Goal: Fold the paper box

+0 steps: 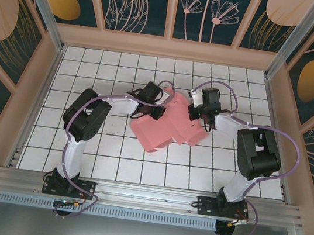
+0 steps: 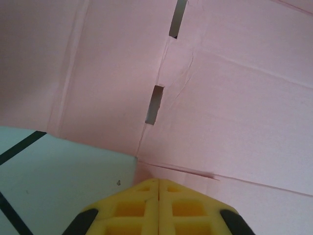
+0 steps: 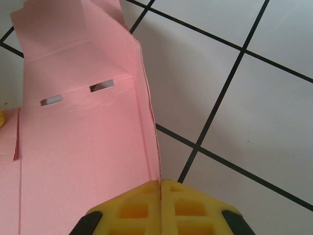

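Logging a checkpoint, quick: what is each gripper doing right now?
Left gripper: closed, pinching the box at its edge.
Right gripper: closed, pinching the edge of a raised box wall.

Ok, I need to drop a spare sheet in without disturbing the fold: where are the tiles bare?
Bare: the near tiles between the paper box and the mounting rail; also the far rows between the box and the back wall. Crowded: the middle, where the left hand and right hand pinch the box.
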Available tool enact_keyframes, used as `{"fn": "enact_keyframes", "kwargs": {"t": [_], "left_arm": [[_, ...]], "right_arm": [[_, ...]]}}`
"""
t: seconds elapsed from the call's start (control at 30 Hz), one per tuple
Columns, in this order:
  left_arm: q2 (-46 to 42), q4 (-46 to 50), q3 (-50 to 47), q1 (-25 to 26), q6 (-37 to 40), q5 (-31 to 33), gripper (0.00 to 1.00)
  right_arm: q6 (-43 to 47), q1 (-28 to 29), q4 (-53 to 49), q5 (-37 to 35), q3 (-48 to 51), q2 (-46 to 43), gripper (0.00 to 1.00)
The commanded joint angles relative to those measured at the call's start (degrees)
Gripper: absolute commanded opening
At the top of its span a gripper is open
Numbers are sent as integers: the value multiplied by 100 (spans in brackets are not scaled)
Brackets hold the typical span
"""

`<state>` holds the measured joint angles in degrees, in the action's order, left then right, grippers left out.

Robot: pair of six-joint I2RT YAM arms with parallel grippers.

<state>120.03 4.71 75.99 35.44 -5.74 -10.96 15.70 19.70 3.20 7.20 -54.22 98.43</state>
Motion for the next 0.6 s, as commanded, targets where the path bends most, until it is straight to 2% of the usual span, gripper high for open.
{"fn": "enact_keyframes", "kwargs": {"t": [0.0, 0.1, 0.23, 0.33, 0.4, 0.57], "left_arm": [[427, 641, -184, 39, 253, 851, 7], [529, 759, -275, 62, 413, 1540, 9], [478, 644, -397, 70, 386, 1724, 12], [122, 302, -531, 60, 258, 1219, 14], [-151, 119, -534, 58, 127, 778, 19], [-936, -416, -411, -16, -321, -268, 40]], "right_arm": [[-106, -25, 138, -287, 35, -191, 0], [-85, -27, 124, -298, 51, -213, 0], [-122, -24, 142, -281, 35, -203, 0], [-95, -28, 120, -263, 34, -228, 0], [-47, -28, 122, -276, 59, -262, 0], [90, -10, 92, -445, 100, -336, 0]]}}
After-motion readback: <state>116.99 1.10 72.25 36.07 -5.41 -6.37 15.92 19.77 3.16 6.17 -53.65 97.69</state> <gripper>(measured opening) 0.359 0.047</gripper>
